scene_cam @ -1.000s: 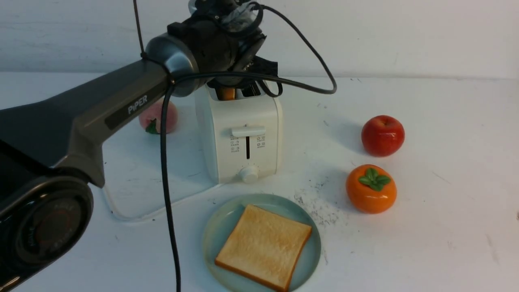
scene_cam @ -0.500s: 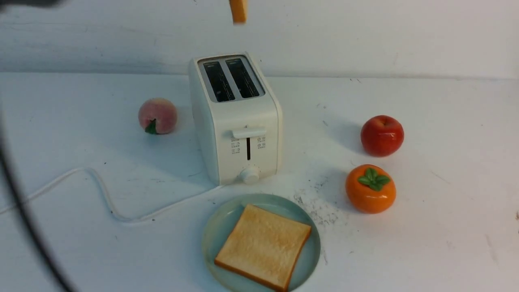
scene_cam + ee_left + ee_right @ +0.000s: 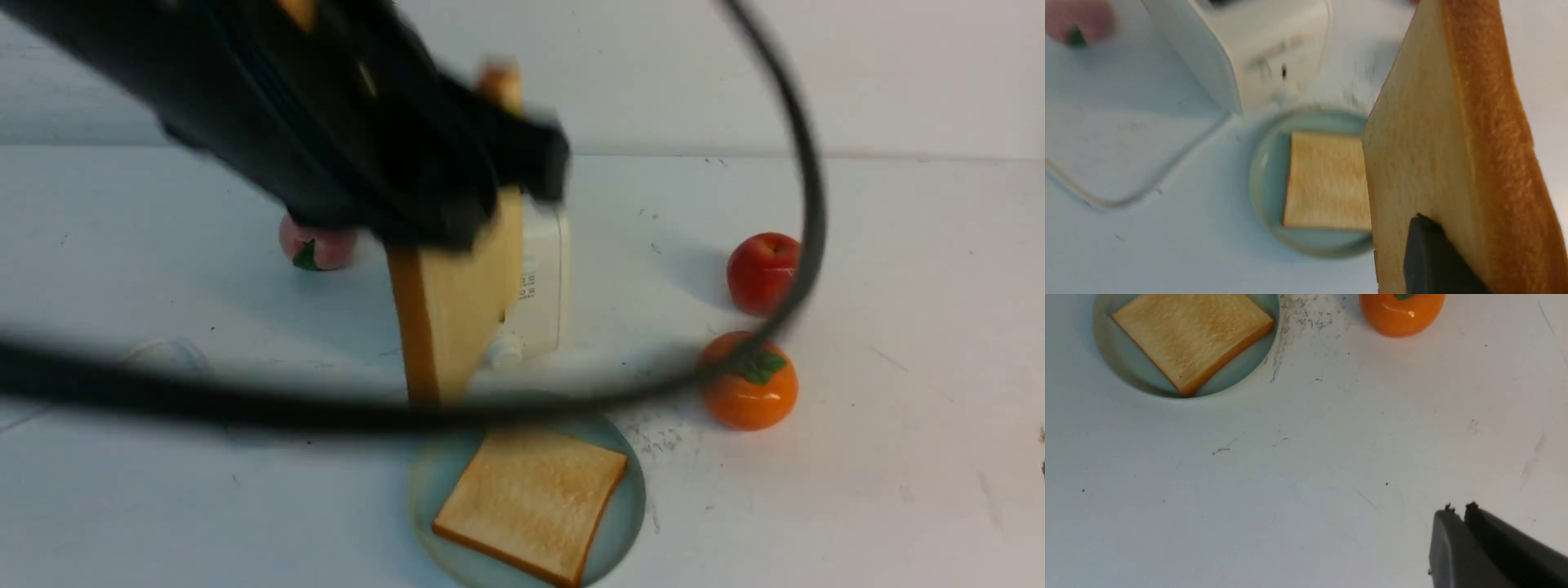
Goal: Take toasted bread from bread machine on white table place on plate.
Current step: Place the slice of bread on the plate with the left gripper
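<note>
Golden-brown crust runs down the near edge of the toasted bread point(image 3: 453, 310), which hangs upright in the air with a pale, evenly toasted yellow face turned to the right. The left gripper point(image 3: 449, 229), blurred in the front view, is clamped on its top edge. In the left wrist view one dark finger point(image 3: 1429, 253) presses flat against the pale face; the other finger is hidden behind the slice. The slice's bottom edge hangs above the far rim of the plate point(image 3: 633, 498), just in front of the bread machine point(image 3: 543, 269), and touches neither.

A second slice point(image 3: 531, 502) of the same look lies flat on the pale blue-green plate, turned cornerwise, its darker crust showing along the near sides.

The right gripper point(image 3: 1459, 508) hovers over a bare, speckled patch of the white table point(image 3: 898, 408). Its jaws are pressed together with nothing between them.

A thick black cable point(image 3: 808, 204) loops across the front view, blurred. An orange persimmon point(image 3: 747, 392) and a red apple point(image 3: 759, 273) stand right of the plate. A pink peach point(image 3: 322, 249) shows left of the bread machine.
</note>
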